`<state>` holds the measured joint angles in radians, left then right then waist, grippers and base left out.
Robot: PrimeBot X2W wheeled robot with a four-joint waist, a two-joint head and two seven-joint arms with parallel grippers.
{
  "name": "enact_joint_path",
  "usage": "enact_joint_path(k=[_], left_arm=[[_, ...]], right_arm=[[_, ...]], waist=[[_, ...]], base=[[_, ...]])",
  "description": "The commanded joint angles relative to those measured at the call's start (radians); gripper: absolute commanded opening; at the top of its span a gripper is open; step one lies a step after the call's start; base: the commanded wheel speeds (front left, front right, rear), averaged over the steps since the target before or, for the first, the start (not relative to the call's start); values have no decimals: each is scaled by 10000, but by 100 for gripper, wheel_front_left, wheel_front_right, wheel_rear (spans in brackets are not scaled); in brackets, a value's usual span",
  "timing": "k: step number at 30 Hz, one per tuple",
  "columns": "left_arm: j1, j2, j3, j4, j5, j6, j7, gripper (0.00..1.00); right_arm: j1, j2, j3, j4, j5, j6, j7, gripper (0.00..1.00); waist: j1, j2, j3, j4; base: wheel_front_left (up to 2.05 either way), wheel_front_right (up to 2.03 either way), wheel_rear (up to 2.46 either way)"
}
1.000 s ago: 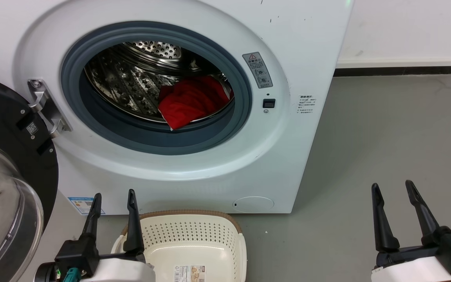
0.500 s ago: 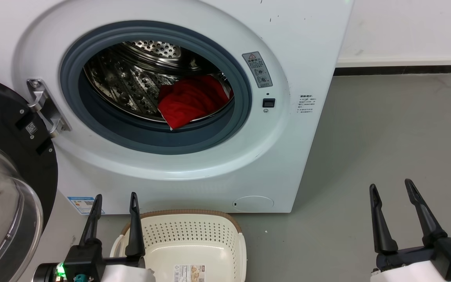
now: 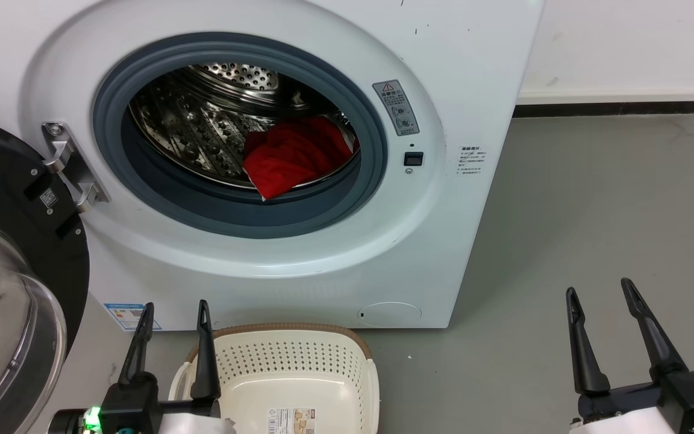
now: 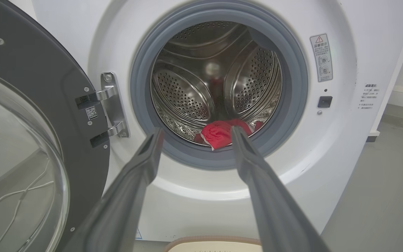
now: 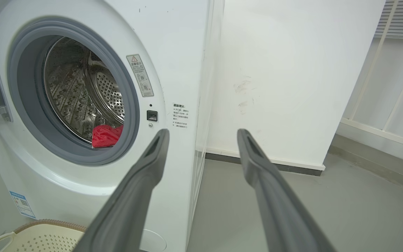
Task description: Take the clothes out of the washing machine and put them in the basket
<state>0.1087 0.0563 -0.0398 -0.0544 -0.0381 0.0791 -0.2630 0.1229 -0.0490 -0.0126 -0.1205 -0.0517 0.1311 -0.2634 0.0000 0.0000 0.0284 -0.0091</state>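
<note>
Red clothes (image 3: 294, 155) lie bunched at the front right of the steel drum inside the white washing machine (image 3: 323, 265), whose round door (image 3: 3, 301) stands swung open at the left. The cream basket (image 3: 347, 367) sits on the floor just below the machine's front, with nothing but a paper label in it. My left gripper (image 3: 175, 308) is open at the basket's left rim, well below the drum. My right gripper (image 3: 601, 288) is open over bare floor at the right. The clothes (image 4: 219, 133) show between the left fingers; the clothes (image 5: 106, 135) also appear in the right wrist view.
The open door's glass bowl (image 4: 16, 168) bulges out at the left, close beside my left arm. Grey floor (image 3: 594, 205) stretches right of the machine to a white wall (image 5: 292, 70) with a dark skirting strip.
Both grippers have sunk slightly toward the bottom edge of the head view, still open. The clothes, basket and door have not moved.
</note>
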Motion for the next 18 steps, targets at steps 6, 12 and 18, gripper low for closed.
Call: enact_joint_path(k=[6, 12, 18], left_arm=[[93, -42, 115, 69, -92, -106, -28, 100], [103, -56, 195, 112, -112, -196, -28, 100], [88, -63, 204, 147, -181, -183, -28, 100]], right_arm=[[56, -21, 27, 55, 66, -7, -21, 100], [41, -21, 70, 88, 100, -7, -21, 100], [7, -21, 122, 42, 121, -7, -21, 100]], waist=[[0, 0, 0, -9], [0, 0, 14, -27], [0, 0, 70, -75]], base=[[0, 0, 0], [0, 0, 0], [0, 0, 0]])
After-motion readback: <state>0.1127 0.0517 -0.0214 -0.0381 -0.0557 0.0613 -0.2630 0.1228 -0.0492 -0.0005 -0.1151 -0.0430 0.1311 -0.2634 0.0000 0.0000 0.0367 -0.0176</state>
